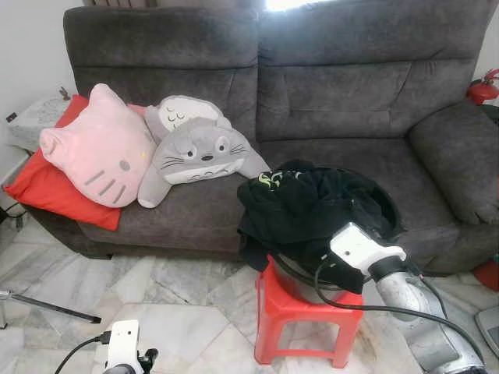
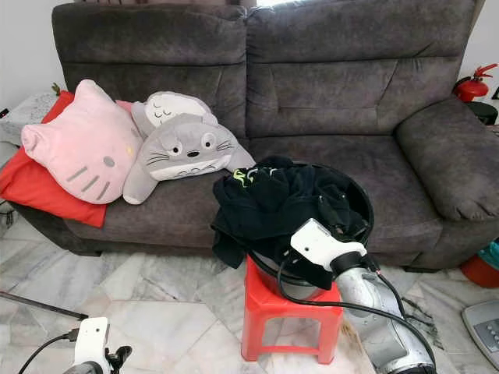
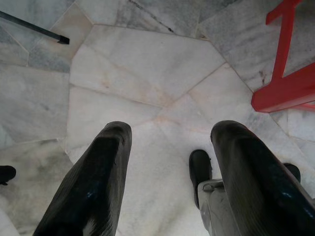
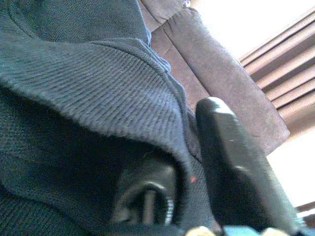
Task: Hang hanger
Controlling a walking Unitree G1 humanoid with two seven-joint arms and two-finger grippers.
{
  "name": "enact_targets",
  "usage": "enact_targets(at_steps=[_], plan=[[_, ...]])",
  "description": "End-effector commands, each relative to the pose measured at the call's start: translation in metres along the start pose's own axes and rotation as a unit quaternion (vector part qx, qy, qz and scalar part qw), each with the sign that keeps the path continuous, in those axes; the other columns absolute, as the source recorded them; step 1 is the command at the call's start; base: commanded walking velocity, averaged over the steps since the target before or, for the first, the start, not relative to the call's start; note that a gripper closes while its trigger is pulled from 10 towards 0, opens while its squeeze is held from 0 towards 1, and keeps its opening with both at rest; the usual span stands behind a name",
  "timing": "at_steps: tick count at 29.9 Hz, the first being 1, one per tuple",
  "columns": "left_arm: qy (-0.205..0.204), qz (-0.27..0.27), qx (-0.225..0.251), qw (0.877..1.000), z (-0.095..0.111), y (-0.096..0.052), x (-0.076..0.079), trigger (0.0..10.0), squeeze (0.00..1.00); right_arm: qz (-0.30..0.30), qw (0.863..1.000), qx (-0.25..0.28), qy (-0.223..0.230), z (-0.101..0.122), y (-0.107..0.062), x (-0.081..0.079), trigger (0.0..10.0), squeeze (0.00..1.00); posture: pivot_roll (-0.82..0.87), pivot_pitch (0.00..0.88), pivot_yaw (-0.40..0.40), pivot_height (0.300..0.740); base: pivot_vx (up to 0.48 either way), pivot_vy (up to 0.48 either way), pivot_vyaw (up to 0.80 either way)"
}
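A grey sofa [image 1: 327, 101] at the far side carries a red cushion [image 1: 47, 187], a pink cat pillow [image 1: 97, 148] and a grey plush [image 1: 199, 152] on its left seat, while a red stool [image 1: 300, 315] stands on the near marble floor [image 1: 179, 304], bearing a black basket [image 2: 360, 204] of dark clothes [image 1: 300, 206].

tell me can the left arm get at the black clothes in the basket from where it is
Probably not yet. The left gripper hangs low over the marble floor, fingers open, beside the red stool. The black clothes sit higher, in the basket, where the right gripper already has one finger under the cloth.
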State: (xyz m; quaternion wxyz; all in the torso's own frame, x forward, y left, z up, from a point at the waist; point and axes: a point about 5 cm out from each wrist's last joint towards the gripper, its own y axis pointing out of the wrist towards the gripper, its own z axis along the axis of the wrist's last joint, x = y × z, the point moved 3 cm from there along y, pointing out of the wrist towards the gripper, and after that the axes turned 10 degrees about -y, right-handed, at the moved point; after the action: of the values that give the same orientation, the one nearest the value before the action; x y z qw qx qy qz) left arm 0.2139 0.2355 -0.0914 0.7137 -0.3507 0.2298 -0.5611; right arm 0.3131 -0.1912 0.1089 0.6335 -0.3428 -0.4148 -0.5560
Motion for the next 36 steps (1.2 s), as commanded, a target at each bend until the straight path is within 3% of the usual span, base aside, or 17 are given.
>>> enact_targets(at_steps=[1, 16, 19, 21, 22, 23, 24, 25, 28, 31, 32, 33, 34, 36], plan=[[-0.001, 0.003, -0.001, 1.000, -0.004, -0.001, -0.001, 10.0, 0.00, -0.011, 1.000, 0.006, 0.007, 0.004, 0.002, 0.006, 0.0, 0.00, -0.19, 0.000, 0.071, 0.740, 0.000, 0.000, 0.00], [-0.004, 0.010, -0.002, 1.000, -0.006, -0.002, -0.004, 10.0, 0.00, -0.032, 0.999, -0.006, 0.025, 0.002, 0.013, 0.014, 0.0, 0.00, -0.18, 0.000, 0.078, 0.740, 0.000, 0.000, 0.00], [-0.005, 0.011, -0.002, 1.000, -0.007, -0.002, -0.005, 10.0, 0.00, -0.052, 0.997, -0.026, 0.046, -0.002, 0.020, 0.024, 0.0, 0.00, -0.17, 0.000, 0.078, 0.740, 0.000, 0.000, 0.00], [-0.006, 0.012, -0.002, 1.000, -0.007, -0.002, -0.005, 10.0, 0.00, -0.080, 0.993, -0.046, 0.072, -0.007, 0.028, 0.039, 0.0, 0.00, -0.17, 0.000, 0.080, 0.740, 0.000, 0.000, 0.00], [-0.006, 0.013, -0.002, 1.000, -0.007, -0.002, -0.005, 10.0, 0.00, -0.108, 0.987, -0.063, 0.101, -0.010, 0.035, 0.054, 0.0, 0.00, -0.17, 0.000, 0.080, 0.740, 0.000, 0.000, 0.00], [-0.007, 0.014, -0.002, 1.000, -0.007, -0.002, -0.005, 10.0, 0.00, -0.117, 0.984, -0.064, 0.119, -0.010, 0.038, 0.059, 7.6, 0.00, -0.17, 0.000, 0.080, 0.740, 0.000, 0.000, 0.00], [-0.007, 0.014, -0.002, 1.000, -0.007, -0.002, -0.005, 10.0, 0.00, -0.121, 0.982, -0.065, 0.131, -0.010, 0.040, 0.062, 7.6, 0.00, -0.17, 0.000, 0.080, 0.740, 0.000, 0.000, 0.00], [-0.007, 0.014, -0.002, 1.000, -0.008, -0.002, -0.005, 10.0, 0.00, -0.127, 0.978, -0.060, 0.153, -0.008, 0.043, 0.066, 10.0, 0.00, -0.17, 0.000, 0.079, 0.740, 0.000, 0.000, 0.00], [-0.010, 0.016, -0.002, 1.000, -0.008, -0.002, -0.005, 10.0, 0.00, -0.182, 0.951, -0.028, 0.249, 0.010, 0.056, 0.100, 10.0, 0.00, -0.17, 0.000, 0.076, 0.740, 0.000, 0.000, 0.00], [-0.010, 0.016, -0.002, 1.000, -0.008, -0.002, -0.005, 10.0, 0.00, -0.199, 0.937, -0.017, 0.286, 0.018, 0.059, 0.109, 10.0, 0.00, -0.17, 0.000, 0.076, 0.740, 0.000, 0.000, 0.00], [-0.010, 0.016, -0.003, 1.000, -0.008, -0.002, -0.005, 10.0, 0.00, -0.206, 0.926, -0.015, 0.315, 0.021, 0.061, 0.112, 10.0, 0.00, -0.17, 0.000, 0.078, 0.740, 0.000, 0.000, 0.00], [-0.010, 0.016, -0.003, 1.000, -0.009, -0.002, -0.005, 10.0, 0.00, -0.220, 0.895, -0.011, 0.389, 0.027, 0.065, 0.119, 10.0, 0.00, -0.17, 0.000, 0.083, 0.740, 0.000, 0.000, 0.00], [-0.010, 0.016, -0.004, 1.000, -0.009, -0.002, -0.005, 10.0, 0.00, -0.226, 0.881, -0.009, 0.416, 0.030, 0.067, 0.123, 10.0, 0.00, -0.17, 0.000, 0.083, 0.740, 0.000, 0.000, 0.00], [-0.009, 0.016, -0.005, 1.000, -0.009, -0.002, -0.005, 10.0, 0.00, -0.235, 0.866, -0.001, 0.442, 0.035, 0.071, 0.132, 10.0, 0.00, -0.17, 0.000, 0.083, 0.740, 0.000, 0.000, 0.00]])
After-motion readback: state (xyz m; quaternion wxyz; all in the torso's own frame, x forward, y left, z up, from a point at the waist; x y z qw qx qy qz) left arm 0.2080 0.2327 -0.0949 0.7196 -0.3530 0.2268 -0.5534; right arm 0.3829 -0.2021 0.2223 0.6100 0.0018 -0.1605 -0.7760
